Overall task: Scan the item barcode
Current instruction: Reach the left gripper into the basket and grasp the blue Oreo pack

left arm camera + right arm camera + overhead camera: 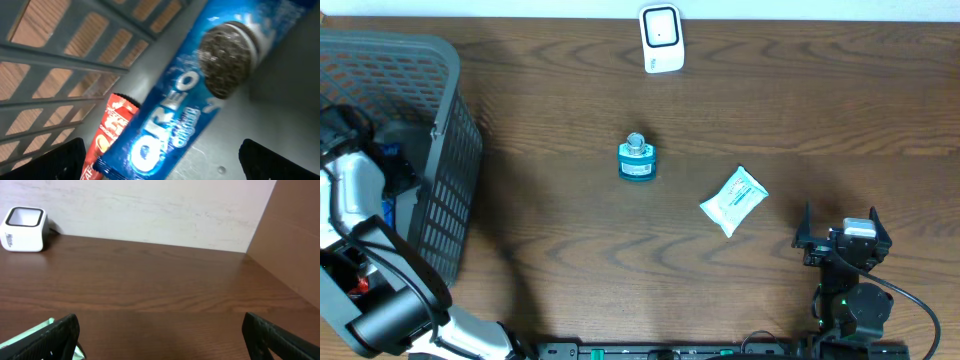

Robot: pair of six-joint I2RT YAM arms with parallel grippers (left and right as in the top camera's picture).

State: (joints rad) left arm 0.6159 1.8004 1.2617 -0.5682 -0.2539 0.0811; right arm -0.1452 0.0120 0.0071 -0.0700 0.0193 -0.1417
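Nearest the robot's base, the right tool [841, 226] hangs over the near right part of the bench [560, 230], its jaws spread wide and holding nothing. At the near left, the left arm reaches down into the one grey slatted basket [450, 150]. The left tool [165, 162] is also wide open and empty, hovering above the contents without touching them.

Two packets can be seen in the basket. One is a blue Oreo pack [180, 110], lying flat on the basket floor with its printed face up. In the left wrist view its long axis runs diagonally from lower left to upper right, with the biscuit picture at the upper right end. One red packet [107, 130] lies just beside its lower left end, close to the slatted wall and partly under the blue pack's edge.

Farther out on the bare bench lies one white pouch [733, 200], tilted on a diagonal, near the right tool. Beyond it, towards the middle, one small blue jar [637, 160] stands upright, well apart from the pouch.

At the far edge stands the one white scanner [661, 38], upright against the wall.
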